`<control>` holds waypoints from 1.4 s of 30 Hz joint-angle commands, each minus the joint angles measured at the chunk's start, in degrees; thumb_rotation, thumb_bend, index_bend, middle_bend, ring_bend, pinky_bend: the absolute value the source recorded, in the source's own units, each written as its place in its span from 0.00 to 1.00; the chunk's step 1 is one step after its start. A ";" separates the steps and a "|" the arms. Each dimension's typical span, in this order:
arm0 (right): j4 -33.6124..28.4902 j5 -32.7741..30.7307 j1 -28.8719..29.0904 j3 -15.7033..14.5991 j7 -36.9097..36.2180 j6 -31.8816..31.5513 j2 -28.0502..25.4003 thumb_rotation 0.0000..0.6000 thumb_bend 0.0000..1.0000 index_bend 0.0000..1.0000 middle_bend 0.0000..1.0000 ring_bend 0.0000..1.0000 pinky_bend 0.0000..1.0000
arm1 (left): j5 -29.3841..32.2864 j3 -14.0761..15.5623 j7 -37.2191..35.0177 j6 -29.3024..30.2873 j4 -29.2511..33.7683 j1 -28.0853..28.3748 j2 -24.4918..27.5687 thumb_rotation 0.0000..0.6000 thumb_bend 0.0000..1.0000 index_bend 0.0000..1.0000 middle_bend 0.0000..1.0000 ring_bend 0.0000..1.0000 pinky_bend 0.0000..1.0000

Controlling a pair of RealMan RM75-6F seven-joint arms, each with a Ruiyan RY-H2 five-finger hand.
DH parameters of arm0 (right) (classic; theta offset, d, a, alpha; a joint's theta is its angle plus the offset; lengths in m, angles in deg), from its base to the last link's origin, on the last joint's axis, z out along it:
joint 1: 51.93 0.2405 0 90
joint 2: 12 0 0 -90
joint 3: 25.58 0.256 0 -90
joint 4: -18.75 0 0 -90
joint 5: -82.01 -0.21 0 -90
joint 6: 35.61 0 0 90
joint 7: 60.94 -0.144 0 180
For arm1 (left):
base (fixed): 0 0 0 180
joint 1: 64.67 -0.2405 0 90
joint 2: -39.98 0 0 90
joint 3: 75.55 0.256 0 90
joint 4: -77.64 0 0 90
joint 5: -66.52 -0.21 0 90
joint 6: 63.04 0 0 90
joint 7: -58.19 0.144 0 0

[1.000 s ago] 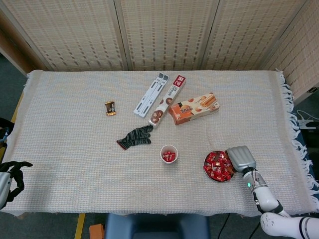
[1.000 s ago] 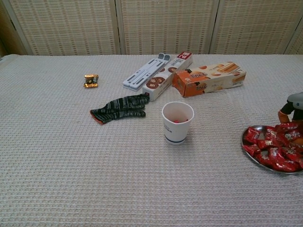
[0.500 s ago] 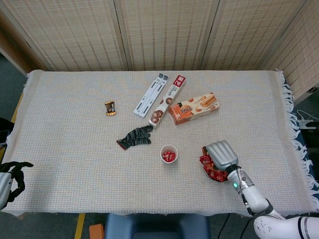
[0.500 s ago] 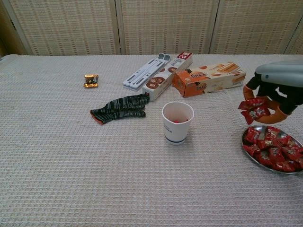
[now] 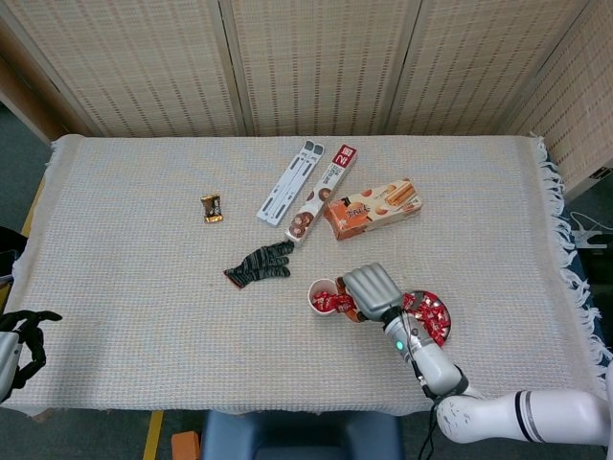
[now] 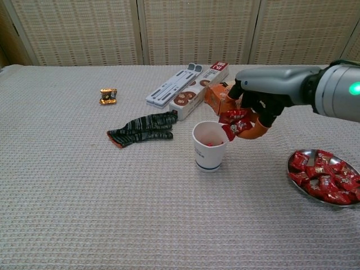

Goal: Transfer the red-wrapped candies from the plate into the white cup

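Right now the right hand (image 6: 256, 104) hangs just beside the rim of the white cup (image 6: 211, 145), on the cup's right side in the chest view, with its fingers (image 6: 254, 128) curled around a small bunch of red candies (image 6: 234, 121). Those held candies sit at rim height, at the cup's right edge; whether they touch the rim cannot be told. From the head view the same hand (image 5: 372, 289) covers the cup's right side, and red wrappers (image 5: 329, 302) show inside the cup (image 5: 320, 293) and at its edge. A few red candies also lie at the bottom of the cup in the chest view.

To the right of the cup stands the metal plate (image 6: 293, 176), heaped with more red candies (image 6: 325, 177); in the head view it lies partly under the right forearm.

Behind the cup lie a striped dark glove (image 6: 143, 128), an orange biscuit box (image 5: 373, 207), a long red-and-white cookie box (image 5: 321, 194) and a flat grey-white case (image 5: 290, 181) beside it. A small gold-wrapped sweet (image 6: 108, 95) sits alone further left. Everything rests on a pale woven tablecloth (image 6: 84, 197).

The left hand (image 5: 21, 341) shows only at the lower left edge of the head view, off the table, its dark fingers curled in with nothing between them.
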 commanded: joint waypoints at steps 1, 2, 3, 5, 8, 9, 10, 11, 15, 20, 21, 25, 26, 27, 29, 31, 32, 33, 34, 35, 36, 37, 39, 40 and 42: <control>2.69 -2.07 1.69 1.31 0.06 -0.02 2.56 1.00 0.29 0.62 0.82 0.77 0.98 | 0.04 -0.05 -0.09 0.05 0.01 -0.02 0.04 1.00 0.42 0.34 0.24 0.27 0.28; 3.39 -2.25 2.03 1.39 0.13 -0.13 3.11 1.00 0.29 0.62 0.82 0.77 0.98 | 0.03 -0.07 -0.14 0.08 0.01 -0.01 0.05 1.00 0.42 0.34 0.24 0.27 0.28; 4.03 -2.33 2.28 1.37 0.19 -0.28 3.60 1.00 0.29 0.62 0.82 0.77 0.98 | 0.02 -0.10 -0.20 0.06 0.00 0.03 0.07 1.00 0.42 0.34 0.24 0.27 0.28; 5.28 -2.28 2.63 1.20 0.26 -0.82 4.60 1.00 0.29 0.62 0.82 0.77 0.98 | -0.04 -0.03 -0.32 0.10 -0.06 -0.04 0.05 1.00 0.42 0.35 0.24 0.27 0.28; 6.11 -2.17 2.87 0.59 0.53 -1.35 5.38 1.00 0.29 0.62 0.82 0.77 0.98 | -0.01 0.00 -0.32 0.08 -0.10 -0.07 0.03 1.00 0.42 0.35 0.24 0.27 0.28; 6.11 -2.26 2.94 0.41 0.58 -1.36 5.43 1.00 0.29 0.62 0.82 0.77 0.98 | -0.06 0.03 -0.31 0.11 -0.10 -0.09 0.03 1.00 0.42 0.35 0.24 0.27 0.28; 6.02 -2.41 3.02 0.21 0.66 -1.36 5.39 1.00 0.29 0.62 0.82 0.77 0.98 | -0.13 0.03 -0.29 0.12 -0.09 -0.07 0.02 1.00 0.42 0.35 0.24 0.27 0.28; 5.90 -2.50 3.08 0.07 0.76 -1.41 5.32 1.00 0.29 0.62 0.82 0.77 0.98 | -0.11 -0.01 -0.26 0.06 -0.09 -0.02 0.02 1.00 0.42 0.34 0.24 0.27 0.28; 5.47 -2.34 3.14 -0.45 0.84 -1.99 5.01 1.00 0.29 0.62 0.82 0.77 0.98 | -0.12 0.03 -0.02 -0.02 0.00 0.01 -0.01 1.00 0.42 0.35 0.24 0.27 0.28; 6.11 -2.02 3.10 -0.68 0.54 -2.39 5.29 1.00 0.29 0.60 0.82 0.77 0.98 | -0.24 0.08 0.09 0.02 0.09 -0.01 0.04 1.00 0.42 0.35 0.24 0.27 0.28; 6.18 -1.96 3.10 -0.70 0.51 -2.42 5.33 1.00 0.29 0.60 0.82 0.77 0.98 | -0.25 0.08 0.10 0.03 0.09 -0.02 0.04 1.00 0.42 0.35 0.24 0.27 0.28; 7.19 -1.16 2.95 -0.99 -0.14 -2.51 5.78 1.00 0.29 0.57 0.82 0.77 0.98 | -0.23 0.06 -0.03 0.07 0.07 -0.04 0.02 1.00 0.42 0.35 0.24 0.27 0.28; 7.71 -0.78 2.79 -0.97 -0.98 -2.19 5.99 1.00 0.29 0.57 0.82 0.77 0.98 | -0.10 0.03 -0.05 0.03 0.02 -0.04 0.02 1.00 0.42 0.35 0.24 0.27 0.28; 8.14 -0.31 2.68 -0.95 -1.63 -1.94 6.12 1.00 0.28 0.57 0.82 0.77 0.98 | -0.11 0.01 -0.07 0.06 0.02 -0.04 0.03 1.00 0.42 0.34 0.24 0.27 0.28; 8.97 0.77 2.44 -0.99 -2.83 -1.51 6.38 1.00 0.25 0.56 0.82 0.77 0.98 | -0.14 0.00 -0.07 0.15 0.00 -0.07 0.01 1.00 0.42 0.34 0.24 0.27 0.28; 9.74 1.76 2.22 -0.97 -4.00 -1.14 6.67 1.00 0.22 0.56 0.82 0.77 0.98 | -0.16 0.01 -0.03 0.14 -0.01 -0.07 0.00 1.00 0.42 0.34 0.24 0.27 0.28; 10.06 2.21 2.12 -0.97 -4.45 -1.02 6.81 1.00 0.22 0.56 0.82 0.77 0.98 | -0.18 0.03 -0.03 0.12 -0.01 -0.06 0.00 1.00 0.42 0.34 0.24 0.27 0.28; 10.34 2.65 2.02 -1.00 -4.87 -0.91 6.94 1.00 0.21 0.56 0.82 0.77 0.98 | -0.18 0.03 -0.04 0.10 -0.01 -0.05 0.01 1.00 0.42 0.34 0.24 0.27 0.28; 10.64 3.13 1.91 -1.08 -5.30 -0.73 7.06 1.00 0.21 0.56 0.82 0.77 0.98 | -0.15 0.03 -0.04 0.07 -0.01 -0.05 0.02 1.00 0.42 0.35 0.24 0.27 0.28; 10.80 3.45 1.84 -1.14 -5.58 -0.60 7.12 1.00 0.20 0.56 0.82 0.77 0.98 | -0.14 0.03 -0.02 0.08 -0.01 -0.06 0.02 1.00 0.42 0.35 0.24 0.27 0.28; 10.96 3.76 1.78 -1.18 -5.86 -0.48 7.18 1.00 0.20 0.56 0.82 0.77 0.98 | -0.12 0.01 -0.01 0.10 -0.01 -0.07 0.02 1.00 0.42 0.34 0.24 0.27 0.28; 11.18 4.10 1.70 -1.21 -6.17 -0.38 7.28 1.00 0.19 0.56 0.82 0.77 0.98 | -0.09 -0.01 -0.03 0.14 -0.01 -0.08 0.01 1.00 0.42 0.34 0.24 0.27 0.28; 11.49 4.46 1.62 -1.22 -6.44 -0.30 7.42 1.00 0.17 0.56 0.82 0.77 0.98 | -0.09 -0.04 -0.06 0.20 -0.01 -0.10 0.01 1.00 0.42 0.34 0.24 0.27 0.28; 11.67 4.70 1.56 -1.18 -6.67 -0.29 7.52 1.00 0.16 0.55 0.82 0.77 0.98 | -0.11 -0.04 -0.05 0.22 -0.01 -0.11 0.01 1.00 0.42 0.35 0.24 0.27 0.28; 11.92 5.01 1.46 -1.14 -6.99 -0.27 7.62 1.00 0.14 0.55 0.82 0.77 0.98 | -0.15 -0.01 -0.05 0.22 -0.03 -0.11 0.00 1.00 0.42 0.35 0.24 0.27 0.28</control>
